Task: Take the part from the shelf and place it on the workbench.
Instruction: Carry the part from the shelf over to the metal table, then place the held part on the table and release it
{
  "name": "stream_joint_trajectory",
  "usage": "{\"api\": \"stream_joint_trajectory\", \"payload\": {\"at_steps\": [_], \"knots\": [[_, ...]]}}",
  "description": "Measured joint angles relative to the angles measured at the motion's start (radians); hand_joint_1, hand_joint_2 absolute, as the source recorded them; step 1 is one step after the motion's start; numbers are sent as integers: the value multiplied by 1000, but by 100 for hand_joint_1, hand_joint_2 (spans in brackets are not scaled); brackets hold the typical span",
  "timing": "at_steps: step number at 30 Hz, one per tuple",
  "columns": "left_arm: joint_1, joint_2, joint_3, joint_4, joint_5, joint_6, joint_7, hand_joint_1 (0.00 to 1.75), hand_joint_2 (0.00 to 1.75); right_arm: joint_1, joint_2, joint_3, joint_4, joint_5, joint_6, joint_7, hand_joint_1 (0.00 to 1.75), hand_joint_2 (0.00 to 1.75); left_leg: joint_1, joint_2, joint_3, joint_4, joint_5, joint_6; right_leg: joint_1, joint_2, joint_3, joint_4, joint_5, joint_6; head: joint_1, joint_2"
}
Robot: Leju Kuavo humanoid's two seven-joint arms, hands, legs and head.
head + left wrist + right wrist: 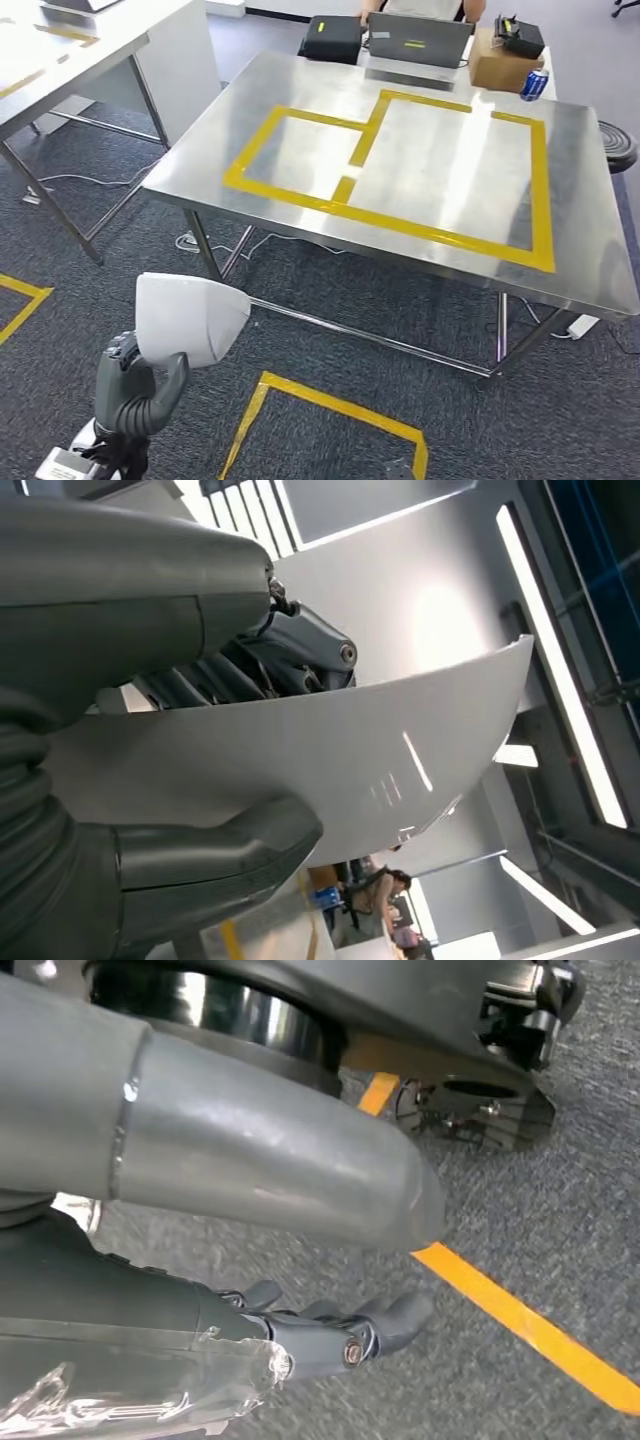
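While standing short of the stainless-steel workbench marked with yellow tape rectangles [423, 110], holding the curved white plastic panel part [189, 318] low at the near left, over dark grey carpet [98, 230] and well apart from the bench top. Gripping that part with the left hand [140, 390]: thick grey thumb [219, 855] pressing on one face, darker fingers [302, 655] closing on the opposite face, seen close in the left wrist view with the white sheet [362, 750] passing between them. Hanging the right hand [332, 1335] above the carpet beside a yellow floor-tape line [528, 1330], fingers loosely curled and apart, holding nothing. Showing a yellow tape outline on the floor [332, 405] just in front of the bench legs. Carrying at the bench's far edge a black case [332, 40], a grey laptop [419, 42], a brown cardboard box [502, 65] with a black device [519, 35] on top, and a blue can [534, 85] standing beside the box. Sitting behind the laptop, a person [423, 8], partly cut off by the frame. Standing at the far left, a second metal table [68, 60].
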Motion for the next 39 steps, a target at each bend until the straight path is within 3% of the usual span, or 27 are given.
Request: {"api": "stream_joint_trajectory", "payload": {"at_steps": [2,3,4,5,6,7,8,9,10,12,14,15,16,18,19,20,22,23,24,26,27,29,31,33,34,37,39], "knots": [[8,1,0,0,0,0,0,175,175,13,1,-1,0,0,0,1,0,0,13,1,-67,20,-106,-20,-20,-2,32,0,-26,10,1,0],[10,2,0,0,0,0,0,175,175,20,1,-1,1,0,0,2,0,0,22,1,-93,7,-137,-34,-33,-1,51,1,-41,19,1,0],[11,3,0,0,0,0,0,175,175,26,2,-1,1,0,1,1,0,0,32,1,-114,-21,-134,-50,-45,1,69,1,-57,29,0,0],[14,5,0,1,0,0,0,175,175,31,3,-1,1,1,1,0,0,0,46,2,-131,-64,-72,-69,-54,3,84,2,-73,42,-1,0],[16,7,0,4,0,0,0,175,175,33,2,-1,2,1,1,-1,0,0,64,7,-149,-130,33,-84,-61,6,100,9,-93,55,-11,0],[18,9,0,8,-2,0,1,175,175,34,2,-1,2,2,1,-2,0,0,75,13,-161,-177,131,-92,-64,8,111,9,-111,67,-20,0],[21,10,0,12,-6,0,2,175,175,35,0,-2,2,3,1,-2,0,0,84,17,-169,-213,204,-91,-65,8,126,6,-130,79,-25,0],[21,12,0,16,-12,1,3,175,175,34,-1,-2,3,5,1,-3,0,0,88,20,-171,-234,230,-82,-66,6,139,8,-138,86,-29,0],[19,12,0,17,-19,2,4,175,175,32,-1,-2,3,7,1,-3,0,0,86,19,-160,-225,217,-71,-66,4,139,15,-133,93,-21,0],[12,14,1,16,-32,7,4,175,175,26,0,-2,3,10,2,-4,0,0,86,15,-125,-234,195,-53,-70,-9,96,109,-81,105,-7,0],[8,15,1,16,-38,15,10,175,175,23,1,-2,3,11,3,-4,0,0,84,19,-72,-252,173,-40,-71,-28,1,246,-50,113,3,0],[5,16,1,16,-40,21,13,175,175,24,1,-2,3,12,3,-3,0,0,83,21,-41,-266,161,-35,-71,-36,-47,291,-70,114,6,0],[1,16,1,16,-42,28,18,175,175,27,1,-2,3,12,3,-2,0,0,82,21,-8,-284,150,-32,-71,-39,-89,312,-114,115,9,0],[-5,16,1,16,-48,39,26,175,175,31,1,-3,3,12,3,0,0,0,81,15,67,-324,123,-30,-72,-40,-152,291,-214,113,15,0],[-6,16,1,16,-50,42,29,175,175,33,1,-3,3,13,4,0,0,0,81,13,106,-342,107,-32,-73,-40,-174,255,-228,112,17,0],[-7,16,1,16,-52,43,31,175,175,35,1,-3,3,13,4,0,0,0,81,11,144,-356,87,-35,-74,-41,-191,199,-190,110,20,0],[-9,17,1,17,-52,46,34,175,175,40,1,-3,6,13,4,0,0,0,78,8,202,-361,40,-46,-76,-49,-209,76,26,105,24,0],[-11,18,1,17,-52,47,35,175,175,40,1,-3,8,12,5,0,0,0,78,6,221,-358,13,-52,-73,-51,-213,49,120,102,23,0],[-14,18,1,17,-53,49,36,175,175,36,1,-3,9,13,6,0,0,0,79,3,235,-353,-7,-59,-70,-53,-217,46,172,97,22,0],[-24,19,0,15,-55,53,38,175,175,21,1,-3,9,14,6,-1,0,0,84,1,235,-324,-10,-75,-65,-48,-219,78,161,86,18,0],[-28,19,0,15,-56,55,38,175,175,14,1,-3,8,15,6,-2,0,0,86,1,213,-283,6,-79,-65,-46,-218,78,151,78,19,0],[-31,20,0,15,-60,60,38,175,175,6,1,-4,8,17,6,-2,0,0,80,2,125,-155,15,-78,-65,-42,-206,65,140,64,19,0],[-30,23,0,15,-67,66,39,175,175,7,1,-4,8,18,6,-2,0,0,66,2,23,-42,-51,-69,-62,-39,-195,55,128,53,19,0],[-29,26,0,15,-72,73,39,175,175,10,1,-4,8,21,7,-1,0,0,52,2,-44,-8,-103,-57,-56,-35,-184,53,119,47,19,0],[-29,27,0,15,-74,76,39,175,175,11,1,-4,8,24,7,-1,0,0,45,2,-59,-27,-84,-49,-53,-32,-179,53,116,45,19,0],[-31,31,0,15,-72,79,42,175,175,15,2,-4,8,28,9,0,0,0,26,3,-52,-170,62,-20,-46,-23,-172,54,119,48,19,0],[-32,33,0,15,-69,79,47,175,175,18,4,-4,8,29,11,1,0,0,19,3,-48,-222,100,-7,-44,-20,-173,54,125,57,20,0]]}}
